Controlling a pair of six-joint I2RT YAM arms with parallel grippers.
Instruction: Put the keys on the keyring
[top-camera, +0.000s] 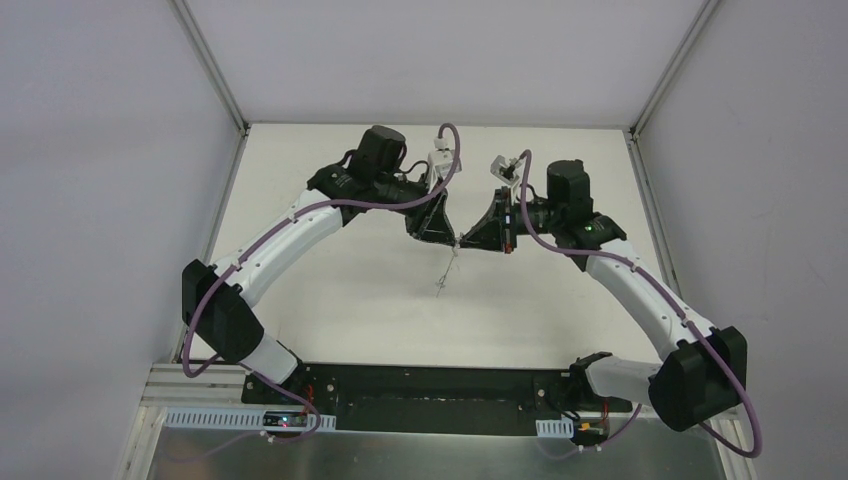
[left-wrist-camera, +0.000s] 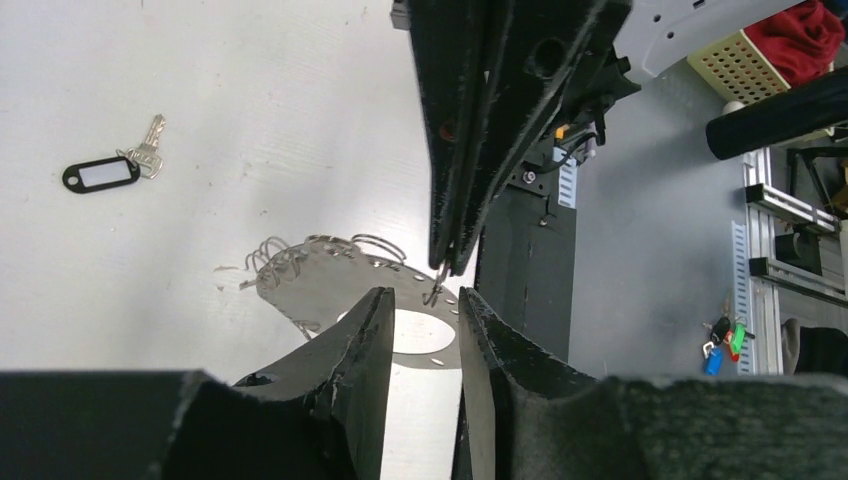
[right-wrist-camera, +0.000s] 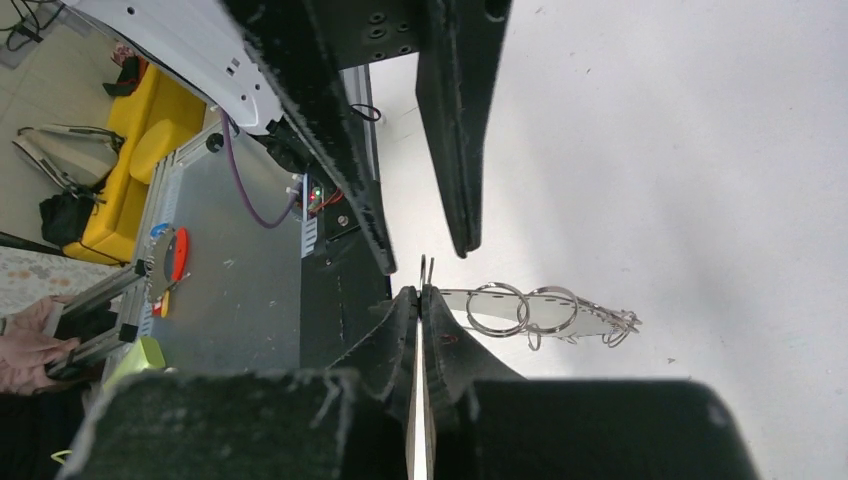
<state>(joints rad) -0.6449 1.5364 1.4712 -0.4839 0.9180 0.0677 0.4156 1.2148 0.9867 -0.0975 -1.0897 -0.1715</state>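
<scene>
Pinching the keyring (left-wrist-camera: 320, 285) rim between tightly pressed right gripper (right-wrist-camera: 420, 298) fingers (right-wrist-camera: 445, 335), with left gripper (left-wrist-camera: 422, 310) fingers (left-wrist-camera: 368, 335) parted a little just beside it.

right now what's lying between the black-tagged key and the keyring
Nothing. The left wrist view shows only bare white table between the key and the keyring.

Key (left-wrist-camera: 100, 175) at ten o'clock with black tag and silvery blade, grey keyring (left-wrist-camera: 320, 280) speckled with pale holes, white table (left-wrist-camera: 260, 120), black left gripper (left-wrist-camera: 425, 296), purple cables (top-camera: 458, 155)
</scene>
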